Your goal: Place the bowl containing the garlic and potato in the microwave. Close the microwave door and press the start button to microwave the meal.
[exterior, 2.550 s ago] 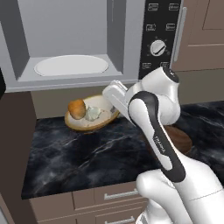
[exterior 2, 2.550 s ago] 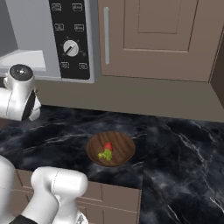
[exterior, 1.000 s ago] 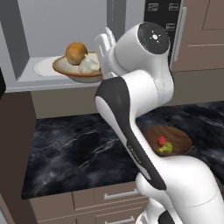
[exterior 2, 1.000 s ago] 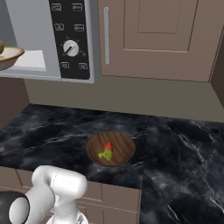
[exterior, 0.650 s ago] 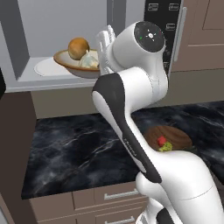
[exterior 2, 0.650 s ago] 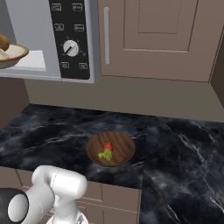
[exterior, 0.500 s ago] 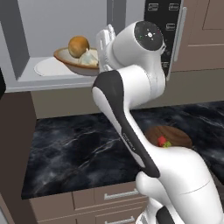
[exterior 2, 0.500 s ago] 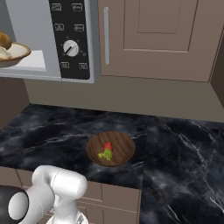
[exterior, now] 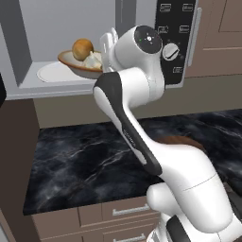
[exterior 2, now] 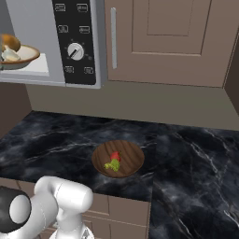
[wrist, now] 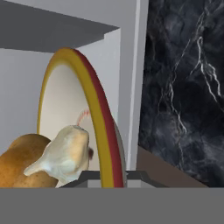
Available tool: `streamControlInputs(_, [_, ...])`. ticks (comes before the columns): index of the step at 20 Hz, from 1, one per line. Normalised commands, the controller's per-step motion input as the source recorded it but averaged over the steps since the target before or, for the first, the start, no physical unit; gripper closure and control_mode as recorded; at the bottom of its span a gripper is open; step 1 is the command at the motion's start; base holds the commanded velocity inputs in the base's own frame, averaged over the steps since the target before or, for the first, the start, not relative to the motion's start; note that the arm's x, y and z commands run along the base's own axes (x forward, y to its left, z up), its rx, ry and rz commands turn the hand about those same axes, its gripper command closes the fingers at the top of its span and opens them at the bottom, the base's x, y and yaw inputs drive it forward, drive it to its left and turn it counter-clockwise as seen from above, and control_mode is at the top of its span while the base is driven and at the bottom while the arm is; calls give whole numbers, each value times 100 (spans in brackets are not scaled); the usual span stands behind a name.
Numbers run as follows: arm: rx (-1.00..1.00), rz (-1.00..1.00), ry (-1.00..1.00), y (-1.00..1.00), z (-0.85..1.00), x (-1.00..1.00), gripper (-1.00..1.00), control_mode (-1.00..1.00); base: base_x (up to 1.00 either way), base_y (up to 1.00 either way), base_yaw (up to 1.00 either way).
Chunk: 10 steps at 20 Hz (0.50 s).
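The tan bowl (exterior: 75, 65) hangs tilted in the mouth of the open microwave (exterior: 71, 19), just above the right part of its white turntable (exterior: 51, 72). The orange-brown potato (exterior: 82, 48) and the pale garlic (exterior: 93, 60) lie in it. My gripper (exterior: 106, 53) is shut on the bowl's right rim. In the hand view the rim (wrist: 95, 114) runs up between my fingers, with the garlic (wrist: 65, 153) and potato (wrist: 19, 162) to its left. In the right base view the bowl (exterior 2: 21, 57) shows at the far left. The microwave door is out of view.
The black control panel with its white dial (exterior: 170, 51) sits right of the cavity. A dark wooden bowl (exterior 2: 118, 158) with red and green food stands on the black marble counter (exterior 2: 186, 154). Brown cabinet doors (exterior 2: 163, 42) fill the wall to the right.
The bowl has moved slightly deeper into the microwave opening over the last second. My grip on its rim is unchanged.
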Motion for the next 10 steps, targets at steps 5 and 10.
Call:
streamControlInputs(5, [-13,0,6,22,0,44,100,-100,0,0,0])
streamControlInputs(10, [-14,0,5,22,0,40,100,-100,0,0,0])
